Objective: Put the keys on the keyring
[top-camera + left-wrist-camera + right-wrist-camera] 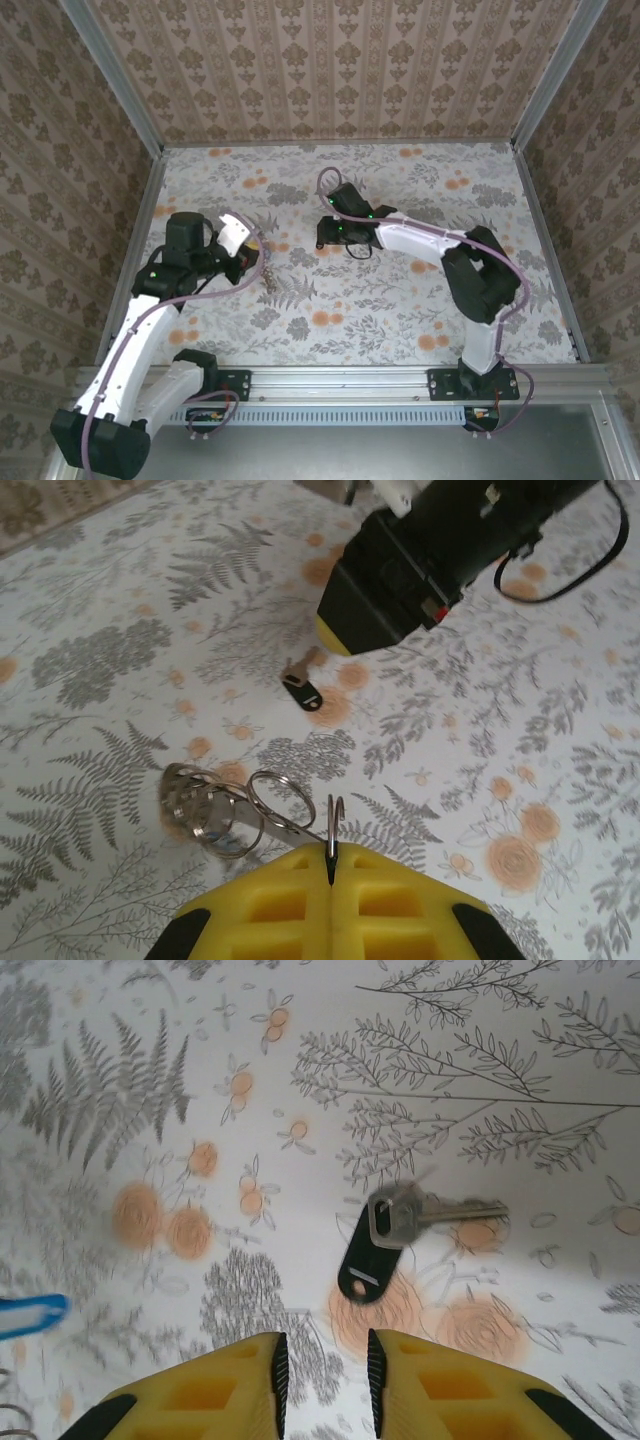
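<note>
Left gripper [330,865] pinching the keyring [203,808] by its rim | right gripper [323,1370] hovering empty, narrowly parted, just short of the flat-lying keys [385,1232] | risk: I'm expecting narrow jaws nudging them away.

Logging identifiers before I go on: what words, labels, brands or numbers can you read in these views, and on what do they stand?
No text can be read in these views.
Pale mark on the black tag lying with the keys: too small and blurred to read.
Metal key head: no legible stamp.
Wallpaper and table cover: floral patterns, no lettering.
</note>
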`<action>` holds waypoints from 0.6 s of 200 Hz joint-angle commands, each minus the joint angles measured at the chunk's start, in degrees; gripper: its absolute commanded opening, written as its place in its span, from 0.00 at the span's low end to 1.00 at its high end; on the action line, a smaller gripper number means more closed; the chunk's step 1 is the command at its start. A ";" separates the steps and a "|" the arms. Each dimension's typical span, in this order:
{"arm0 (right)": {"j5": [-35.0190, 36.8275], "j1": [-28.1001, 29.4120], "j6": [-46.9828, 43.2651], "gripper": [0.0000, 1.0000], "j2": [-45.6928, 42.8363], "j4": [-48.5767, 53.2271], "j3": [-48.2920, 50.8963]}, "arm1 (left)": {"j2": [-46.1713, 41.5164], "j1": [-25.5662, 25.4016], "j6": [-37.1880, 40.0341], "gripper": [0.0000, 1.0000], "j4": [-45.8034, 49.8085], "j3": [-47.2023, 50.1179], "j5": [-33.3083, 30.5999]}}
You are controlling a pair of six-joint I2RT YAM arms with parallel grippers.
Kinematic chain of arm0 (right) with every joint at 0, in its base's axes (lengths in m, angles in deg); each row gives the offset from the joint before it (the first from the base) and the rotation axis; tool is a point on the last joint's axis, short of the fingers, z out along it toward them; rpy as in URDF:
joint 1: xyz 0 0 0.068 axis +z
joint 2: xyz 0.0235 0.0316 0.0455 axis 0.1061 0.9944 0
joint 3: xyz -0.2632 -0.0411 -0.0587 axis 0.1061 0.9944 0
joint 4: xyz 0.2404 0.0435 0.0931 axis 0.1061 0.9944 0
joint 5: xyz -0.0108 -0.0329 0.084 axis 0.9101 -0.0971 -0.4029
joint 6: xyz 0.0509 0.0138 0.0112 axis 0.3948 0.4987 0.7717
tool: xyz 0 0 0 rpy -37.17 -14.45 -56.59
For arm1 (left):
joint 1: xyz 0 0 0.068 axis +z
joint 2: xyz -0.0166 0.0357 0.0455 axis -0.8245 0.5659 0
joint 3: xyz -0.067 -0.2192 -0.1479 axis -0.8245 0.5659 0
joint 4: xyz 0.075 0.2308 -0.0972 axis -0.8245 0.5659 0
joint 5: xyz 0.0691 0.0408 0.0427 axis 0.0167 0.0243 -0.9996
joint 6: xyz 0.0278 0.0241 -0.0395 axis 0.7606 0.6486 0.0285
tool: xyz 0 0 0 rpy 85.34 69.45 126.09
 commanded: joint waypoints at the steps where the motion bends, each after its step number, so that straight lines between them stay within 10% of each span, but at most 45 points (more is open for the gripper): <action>1: 3.60 0.23 7.14 0.30 4.63 8.42 -7.08 | -0.02 1.18 -4.37 0.00 -5.78 1.00 5.53; 120: 10.63 0.71 12.09 0.28 17.46 16.90 -19.84 | 0.56 1.18 -6.95 0.00 -5.32 2.55 4.50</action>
